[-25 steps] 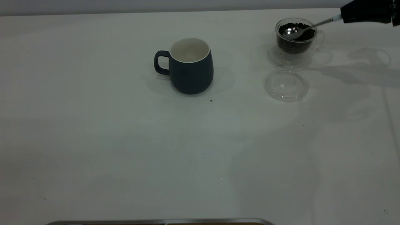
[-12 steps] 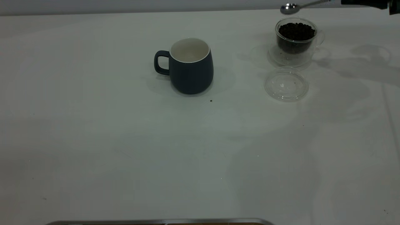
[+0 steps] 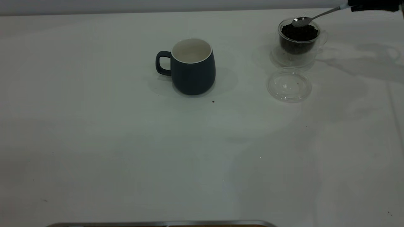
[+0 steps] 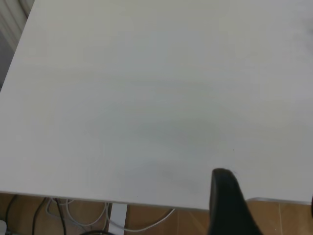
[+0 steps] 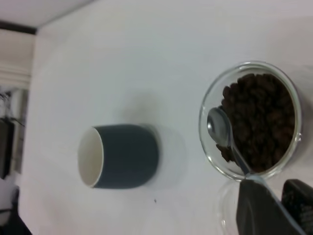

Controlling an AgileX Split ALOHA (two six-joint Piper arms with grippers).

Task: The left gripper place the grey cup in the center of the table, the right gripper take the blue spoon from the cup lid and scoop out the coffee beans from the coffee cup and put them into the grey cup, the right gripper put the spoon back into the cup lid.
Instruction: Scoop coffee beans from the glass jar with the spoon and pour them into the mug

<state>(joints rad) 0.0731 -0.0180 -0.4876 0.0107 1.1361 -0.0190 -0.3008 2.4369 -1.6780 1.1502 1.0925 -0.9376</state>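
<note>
White table (image 3: 126,151) surface, seen from above. A small dark speck (image 3: 213,101) lies near the centre of the tabletop. A metallic strip (image 3: 161,223) runs along the near edge. Cables (image 4: 54,213) hang below one table edge, over a wooden floor (image 4: 161,223).

grey cup (image 3: 192,67) sits upright mid-bench, handle pointing to the exterior view's left, white inside and looks empty. glass coffee cup (image 3: 298,42) is over at the far right, full of dark coffee beans (image 3: 299,32). clear cup lid (image 3: 289,84) lies flat just in front of it, nothing on it. spoon (image 3: 303,20) hangs bowl-first over the beans, bowl looks empty and shiny.
</note>
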